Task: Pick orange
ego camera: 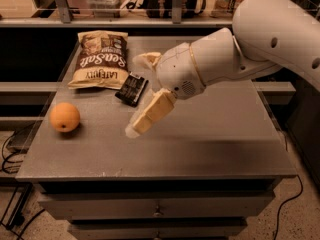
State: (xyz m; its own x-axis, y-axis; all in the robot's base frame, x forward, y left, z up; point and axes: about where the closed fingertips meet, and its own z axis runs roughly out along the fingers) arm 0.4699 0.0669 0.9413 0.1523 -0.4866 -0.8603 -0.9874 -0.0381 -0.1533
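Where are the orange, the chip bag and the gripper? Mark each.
orange [64,117], camera view, middle of its skin.
chip bag [100,59], camera view, printed front.
gripper [134,94], camera view, gap between its open fingertips, right of the orange.

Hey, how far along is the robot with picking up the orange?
Nothing is finished yet: the orange sits untouched on the table, near its left edge in the view. In hand: the gripper hovers open and empty over the table's middle, apart from the orange. Left: reach it, close on it, lift.
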